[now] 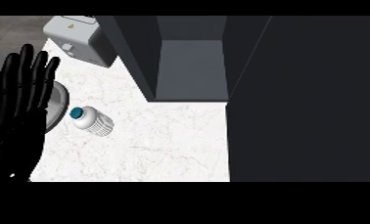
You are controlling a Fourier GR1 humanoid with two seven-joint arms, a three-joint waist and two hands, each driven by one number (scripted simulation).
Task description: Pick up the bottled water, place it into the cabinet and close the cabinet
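Note:
The bottled water (92, 120), clear white with a teal cap, stands upright on the white marble counter (166, 145), cap pointing up. The dark cabinet (189, 69) stands open at the back, its grey shelf bare, and its open door (300, 100) fills the right side. My left hand (25, 100) rests open at the left edge, fingers up, just left of the bottle and apart from it. My right hand does not show.
A grey toaster-like appliance (78, 39) stands at the back left beside the cabinet. A grey plate (56, 105) lies partly hidden behind my left hand. The counter ends at the lower edge of the view.

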